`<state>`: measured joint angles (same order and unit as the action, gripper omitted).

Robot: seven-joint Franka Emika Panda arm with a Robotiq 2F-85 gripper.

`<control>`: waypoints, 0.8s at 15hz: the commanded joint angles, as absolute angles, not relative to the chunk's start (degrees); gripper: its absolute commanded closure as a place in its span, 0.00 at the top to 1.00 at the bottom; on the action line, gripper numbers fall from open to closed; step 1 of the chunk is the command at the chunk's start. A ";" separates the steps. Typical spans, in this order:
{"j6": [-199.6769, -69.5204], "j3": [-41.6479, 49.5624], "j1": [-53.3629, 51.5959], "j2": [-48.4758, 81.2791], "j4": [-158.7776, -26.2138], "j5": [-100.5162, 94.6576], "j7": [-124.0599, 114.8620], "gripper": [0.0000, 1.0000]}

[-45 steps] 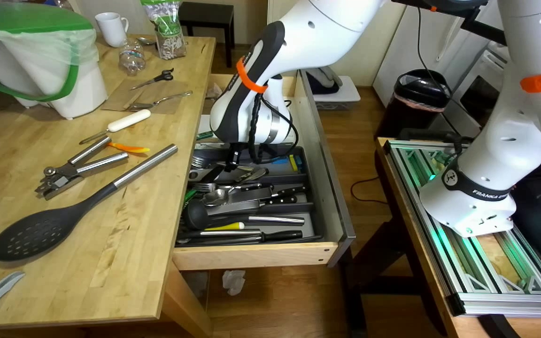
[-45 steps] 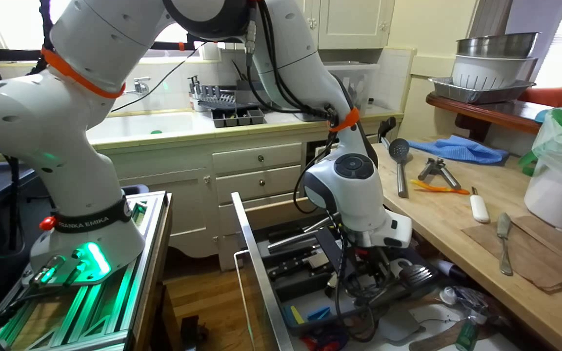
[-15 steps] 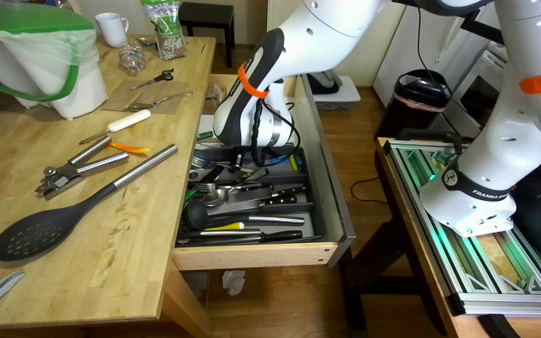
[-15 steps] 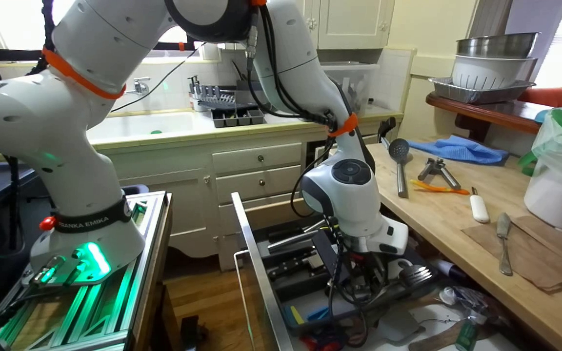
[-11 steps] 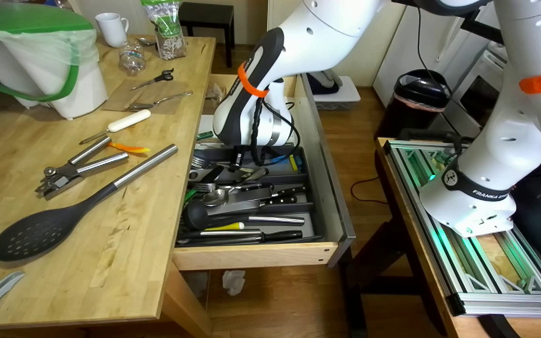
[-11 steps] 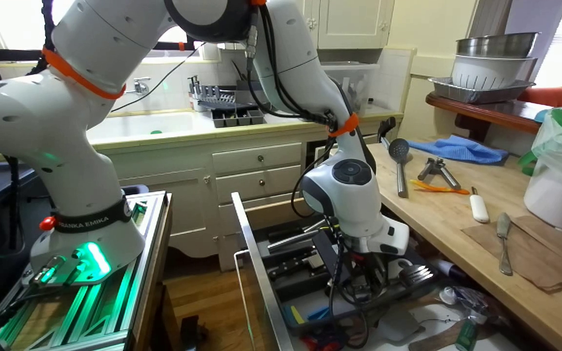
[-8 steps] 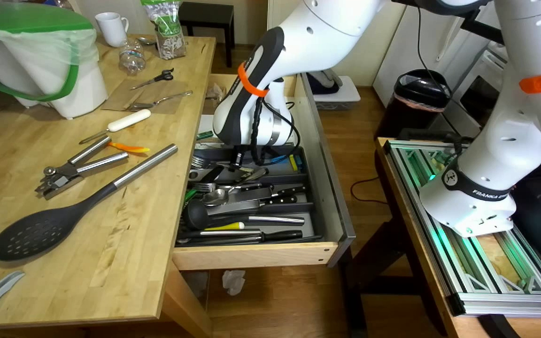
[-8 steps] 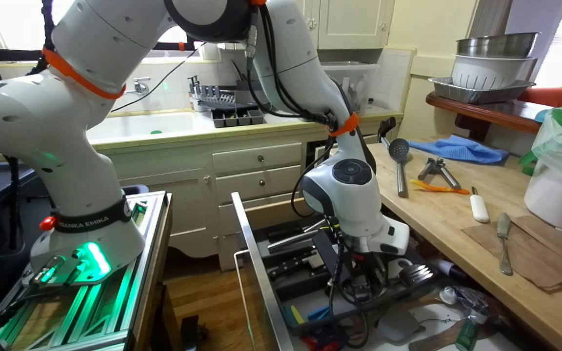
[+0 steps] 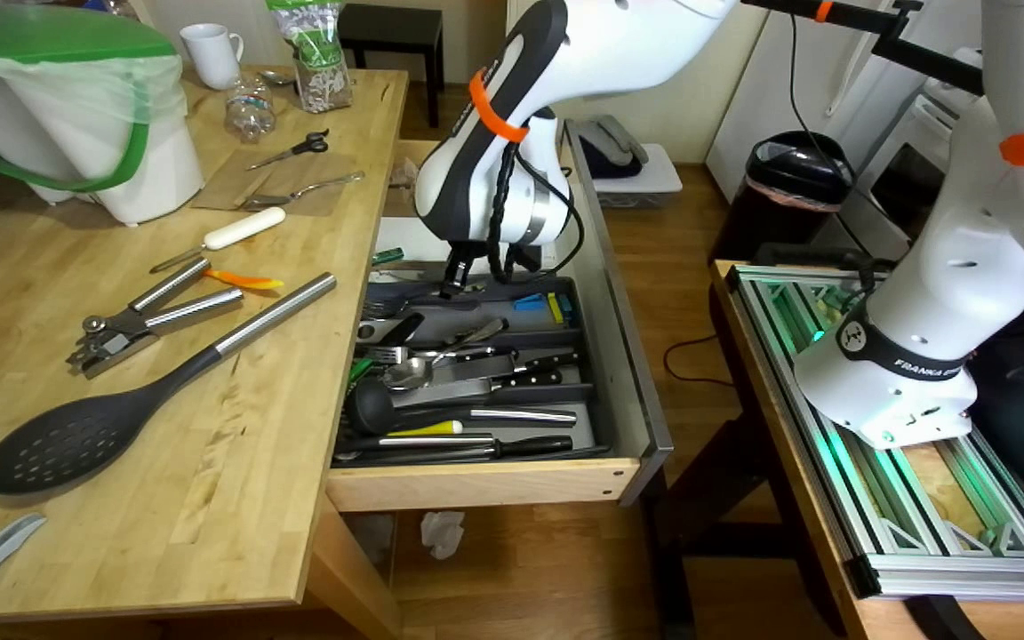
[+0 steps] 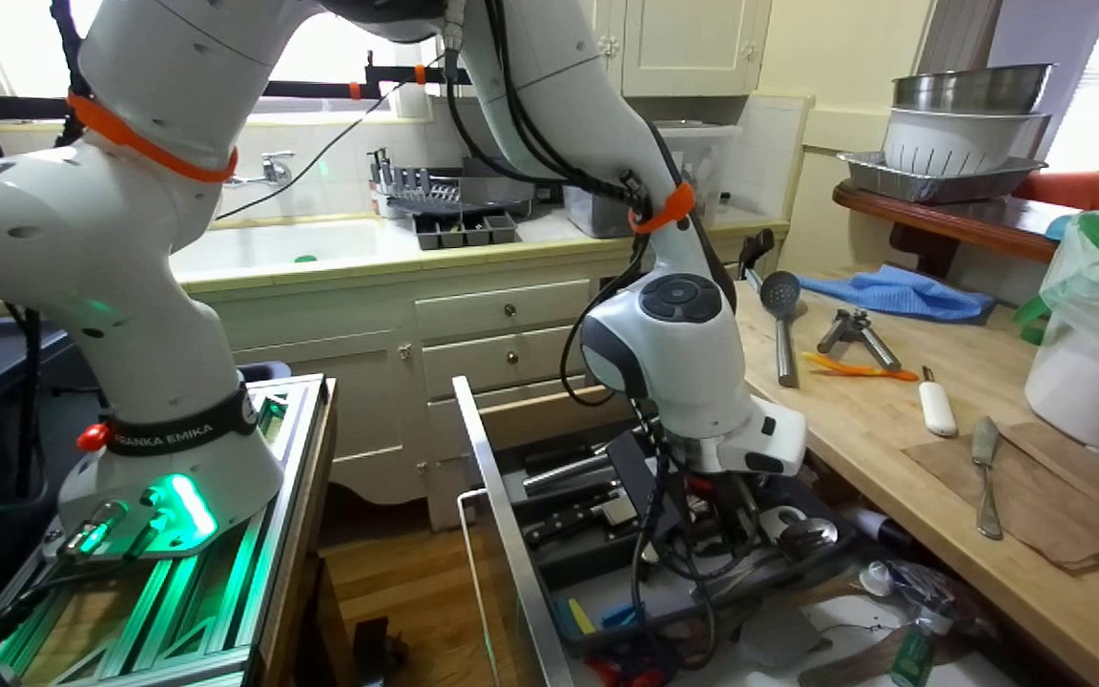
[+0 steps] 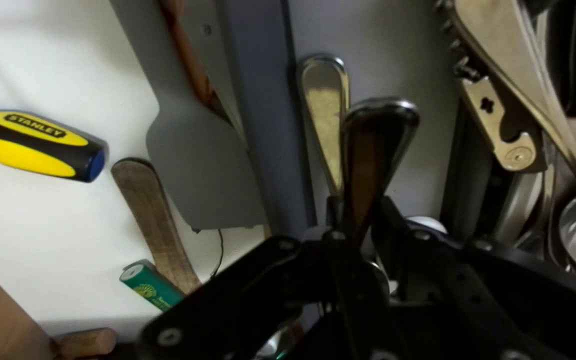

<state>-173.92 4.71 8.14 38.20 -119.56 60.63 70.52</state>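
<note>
My gripper point(image 9: 453, 284) is over the far compartment of the grey cutlery tray point(image 9: 534, 340) in the open drawer. In the wrist view the gripper point(image 11: 360, 207) has its fingers closed about the neck of a shiny metal utensil point(image 11: 380, 135), whose handle points up toward the camera. Its other end is hidden behind the fingers. A second metal handle point(image 11: 324, 85) lies just behind it in the compartment. The tray wall point(image 11: 268, 120) runs to the left. A grey spatula point(image 11: 203, 170) lies beyond that wall. A metal folding tool point(image 11: 505, 125) lies to the right.
Knives point(image 9: 539, 378) and a black ladle point(image 9: 370, 407) fill nearer compartments. The drawer front point(image 9: 623, 311) and wooden counter point(image 9: 254, 498) flank the tray. A slotted spoon point(image 9: 76, 444) and a white bin point(image 9: 156, 178) stand on the counter. A Stanley handle point(image 11: 38, 142) lies behind the tray.
The arm has risen and moved slightly toward the drawer's back, lifting the gripper from among the utensils. The utensils in the far compartment have shifted, and one has come up with the gripper.
</note>
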 commanded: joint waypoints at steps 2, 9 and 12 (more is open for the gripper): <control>-171.27 6.00 7.77 31.93 -124.01 60.18 69.33 0.04; -171.05 6.48 7.73 28.04 -126.44 60.07 68.81 0.04; -170.99 6.53 7.95 26.04 -127.51 60.32 68.74 0.04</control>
<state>-172.94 5.74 8.17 29.60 -124.94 60.63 69.92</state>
